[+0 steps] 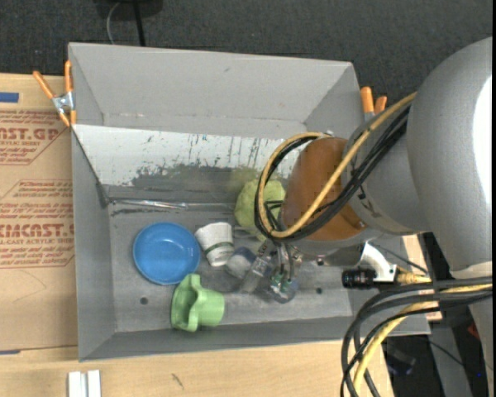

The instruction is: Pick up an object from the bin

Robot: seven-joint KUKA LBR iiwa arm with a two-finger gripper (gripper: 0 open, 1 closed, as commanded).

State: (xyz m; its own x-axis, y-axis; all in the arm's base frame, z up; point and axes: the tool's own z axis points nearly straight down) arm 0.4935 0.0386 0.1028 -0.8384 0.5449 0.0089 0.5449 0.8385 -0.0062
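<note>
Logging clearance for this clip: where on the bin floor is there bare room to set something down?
Bare bin floor lies behind the blue bowl under the back wall, and along the front wall, right of the green piece. It is crowded between the white cup and the pincer.

One cam only, set above the grey bin [190, 98], looking down and a bit from one side: the top wall in the frame shows as a wide slope, the bottom wall is narrow. The cam is rather near, so the bin takes most of the frame. The arm [455, 155] comes in from the right, close to the lens, w/ the gripper [274, 278] low, right of centre.
</note>
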